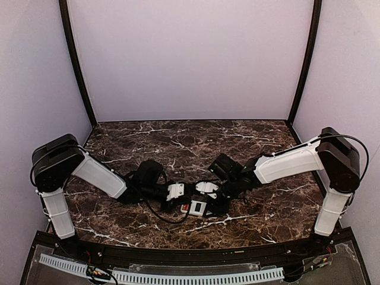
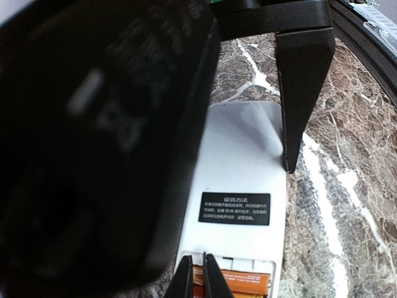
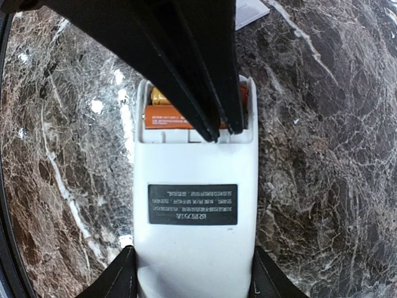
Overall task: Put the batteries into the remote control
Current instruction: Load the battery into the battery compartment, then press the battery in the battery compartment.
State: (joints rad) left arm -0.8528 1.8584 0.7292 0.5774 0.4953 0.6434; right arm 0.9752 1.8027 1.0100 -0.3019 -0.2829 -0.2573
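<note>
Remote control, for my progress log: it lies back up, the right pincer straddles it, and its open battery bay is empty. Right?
Not empty: the right wrist view shows the orange batteries lying in the open bay of the remote control. The rest holds: it lies back up and the right pincer straddles it.

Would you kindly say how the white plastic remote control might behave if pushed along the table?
The white rectangular plastic remote control lies flat, so it would likely slide rather than roll or tip. Its smooth shell on the polished marble table probably skids easily. Uncovered orange batteries might shift.
</note>
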